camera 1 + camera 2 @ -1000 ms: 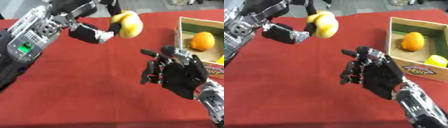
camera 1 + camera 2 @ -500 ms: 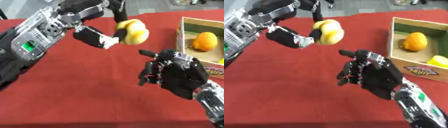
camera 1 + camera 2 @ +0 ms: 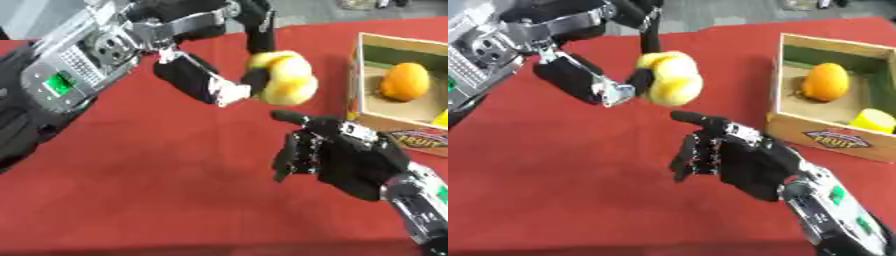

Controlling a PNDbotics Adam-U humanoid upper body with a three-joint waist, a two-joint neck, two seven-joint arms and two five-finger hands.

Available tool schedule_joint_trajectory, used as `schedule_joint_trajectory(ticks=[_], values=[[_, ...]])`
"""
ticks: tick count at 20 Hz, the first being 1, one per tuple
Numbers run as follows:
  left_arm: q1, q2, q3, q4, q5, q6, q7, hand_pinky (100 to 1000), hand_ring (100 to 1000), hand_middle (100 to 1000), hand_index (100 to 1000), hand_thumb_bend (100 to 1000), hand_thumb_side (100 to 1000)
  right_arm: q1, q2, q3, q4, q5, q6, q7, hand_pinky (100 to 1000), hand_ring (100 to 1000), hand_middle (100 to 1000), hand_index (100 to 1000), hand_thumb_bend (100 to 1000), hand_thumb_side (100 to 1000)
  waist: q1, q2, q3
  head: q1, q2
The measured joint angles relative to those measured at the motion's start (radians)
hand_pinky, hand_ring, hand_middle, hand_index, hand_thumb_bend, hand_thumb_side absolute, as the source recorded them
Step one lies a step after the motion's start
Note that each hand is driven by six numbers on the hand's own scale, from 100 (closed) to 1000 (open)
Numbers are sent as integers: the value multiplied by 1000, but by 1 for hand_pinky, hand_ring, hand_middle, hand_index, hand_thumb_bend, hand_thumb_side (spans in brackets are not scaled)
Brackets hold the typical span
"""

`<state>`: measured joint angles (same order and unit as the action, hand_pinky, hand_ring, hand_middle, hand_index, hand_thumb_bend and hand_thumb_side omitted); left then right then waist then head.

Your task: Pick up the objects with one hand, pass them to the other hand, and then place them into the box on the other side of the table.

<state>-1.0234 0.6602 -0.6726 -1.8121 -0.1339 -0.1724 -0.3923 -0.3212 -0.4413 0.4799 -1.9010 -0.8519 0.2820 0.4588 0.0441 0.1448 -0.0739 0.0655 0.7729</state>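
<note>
My left hand [image 3: 214, 82] is shut on a yellow fruit [image 3: 282, 82], holding it in the air above the red table. Just below and to the right of it, my right hand [image 3: 350, 160] waits open with its palm up and fingers loosely spread, apart from the fruit. A wooden box [image 3: 789, 107] stands at the right edge. Inside it lie an orange [image 3: 826, 82] and a yellow piece [image 3: 873, 120].
The red tablecloth [image 3: 157, 175] covers the whole work area. The box front carries a printed fruit label [image 3: 838, 140]. Beyond the table's far edge lies grey floor.
My left hand has carried the yellow fruit rightward, closer to my right hand. The right hand has stayed roughly in place, open.
</note>
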Motion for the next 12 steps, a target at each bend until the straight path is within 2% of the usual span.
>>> schedule_joint_trajectory(ticks=[3, 12], values=[[-7, -8, -5, -21, 18, -3, -25, 662, 537, 479, 515, 100, 252, -1, 1, 5, 11, 18, 8, 34, 663, 666, 521, 1000, 100, 657, 2, 1, -16, 4, 0], [-30, -8, -16, -66, 27, -30, -75, 666, 562, 486, 520, 100, 251, -3, 12, 19, 49, 51, 58, 110, 664, 663, 523, 1000, 100, 723, 5, 1, 7, 9, 0]])
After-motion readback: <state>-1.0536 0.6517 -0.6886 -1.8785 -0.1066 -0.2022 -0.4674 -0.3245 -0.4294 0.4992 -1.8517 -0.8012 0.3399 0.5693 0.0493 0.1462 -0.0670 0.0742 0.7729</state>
